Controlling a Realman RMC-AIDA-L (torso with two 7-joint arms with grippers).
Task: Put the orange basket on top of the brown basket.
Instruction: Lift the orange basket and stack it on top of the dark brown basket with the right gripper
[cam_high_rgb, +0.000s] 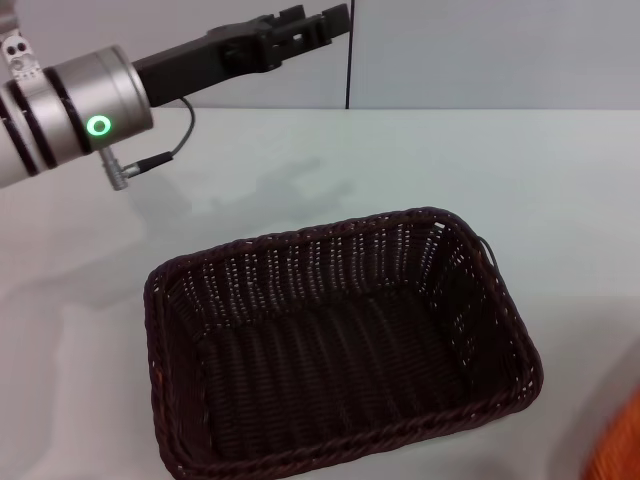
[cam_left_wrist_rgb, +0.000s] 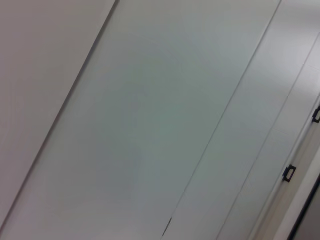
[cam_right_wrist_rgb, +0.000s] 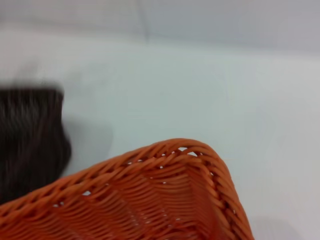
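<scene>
The brown basket (cam_high_rgb: 330, 350) sits empty on the white table in the middle of the head view; a blurred dark part of it also shows in the right wrist view (cam_right_wrist_rgb: 30, 135). The orange basket shows only as a blurred orange edge at the bottom right corner of the head view (cam_high_rgb: 620, 440). One corner of its braided rim fills the lower part of the right wrist view (cam_right_wrist_rgb: 165, 195), very close to the camera and beside the brown basket. My right gripper shows in no view. My left gripper (cam_high_rgb: 320, 22) is held high at the back left, away from both baskets.
The white table (cam_high_rgb: 480, 160) stretches behind and to the right of the brown basket. A pale wall with a dark vertical seam (cam_high_rgb: 349, 55) stands behind it. The left wrist view shows only pale wall panels (cam_left_wrist_rgb: 150, 120).
</scene>
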